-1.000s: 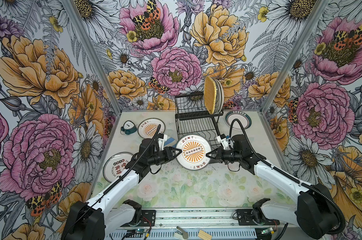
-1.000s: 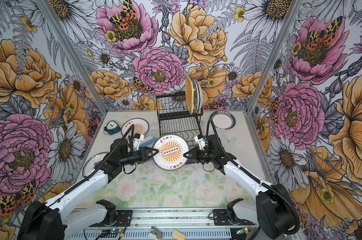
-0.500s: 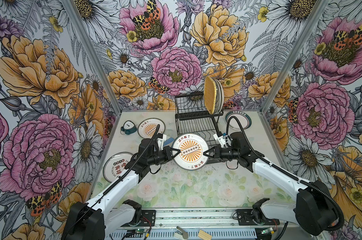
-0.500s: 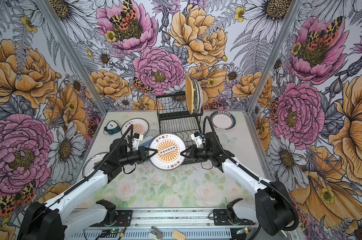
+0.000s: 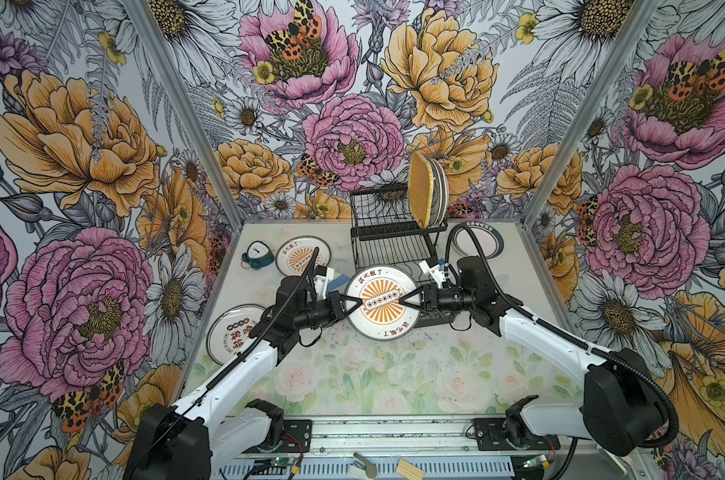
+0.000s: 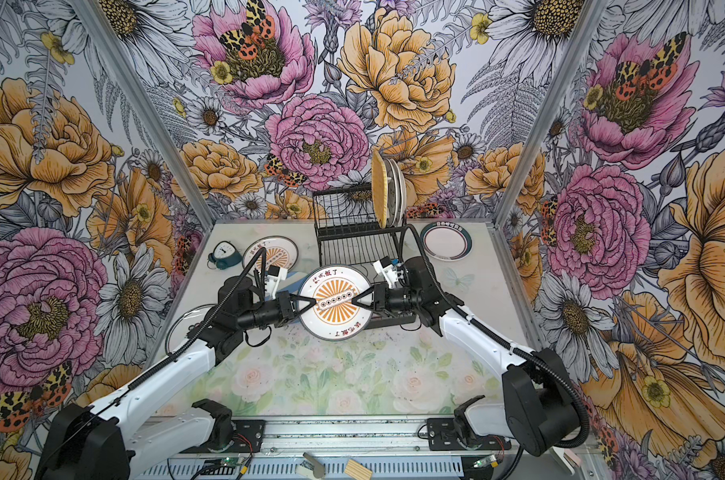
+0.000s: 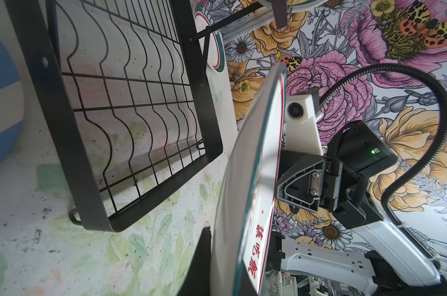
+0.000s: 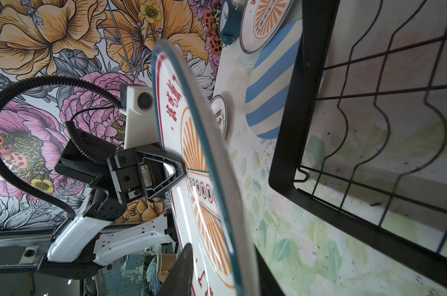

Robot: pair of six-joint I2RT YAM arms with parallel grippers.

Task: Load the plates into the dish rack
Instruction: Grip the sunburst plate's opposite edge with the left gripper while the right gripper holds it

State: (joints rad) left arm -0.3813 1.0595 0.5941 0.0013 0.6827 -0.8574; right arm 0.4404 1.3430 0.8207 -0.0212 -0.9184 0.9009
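Left jaws just clenched on sunburst plate (image 5: 381, 318) rim; right jaws straddle opposite rim, loosening, release unclear. Plate upright, frame centre, just before dish rack (image 5: 387, 249) lower tray. Handover nearly done, I judge; slotting next.

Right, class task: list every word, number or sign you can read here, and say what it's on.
"該吃飯了": red, at the top and bottom rim of the raised orange-sunburst plate.
Its circled centre characters: too small to read.
Flat sunburst plate, red-lettered plate, teal-ringed plate: writing too small to read.
Teal alarm clock: dial numerals blurred.
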